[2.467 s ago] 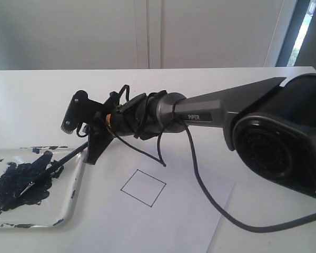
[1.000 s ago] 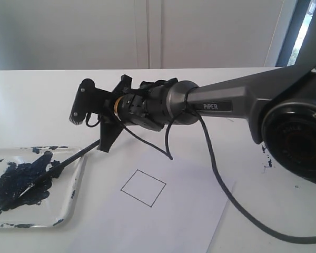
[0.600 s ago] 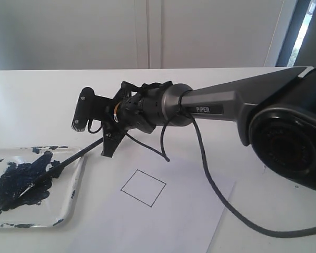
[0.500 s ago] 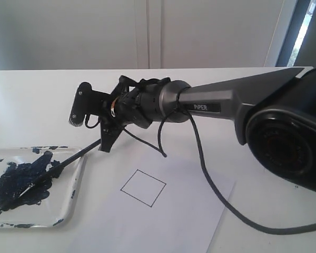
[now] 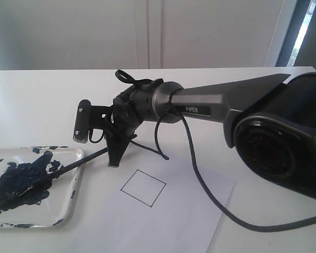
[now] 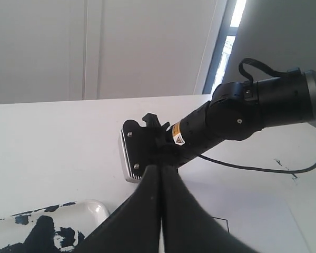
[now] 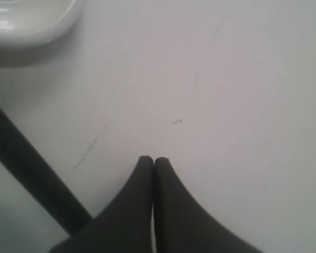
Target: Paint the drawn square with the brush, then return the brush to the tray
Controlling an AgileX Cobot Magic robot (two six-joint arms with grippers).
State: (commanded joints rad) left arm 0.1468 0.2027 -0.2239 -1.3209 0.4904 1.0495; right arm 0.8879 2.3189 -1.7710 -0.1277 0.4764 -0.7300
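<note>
The right hand (image 5: 114, 162) now sits lower and nearer the paper (image 5: 189, 211) than a moment ago, its fingers pressed together and aimed down at the counter (image 5: 37, 105). The brush (image 5: 84, 159) lies flatter. Its long axis runs diagonally, tip lower left in the tray (image 5: 76, 179), handle upper right, ending at the hand. It is not held. The left hand (image 6: 159, 174) is also closed.

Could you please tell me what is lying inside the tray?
Dark navy paint smears and the tip end of the brush, whose handle sticks out over the rim of the tray. The bristles are lost in the paint, and the exterior view cuts off the tray's left end.
</note>
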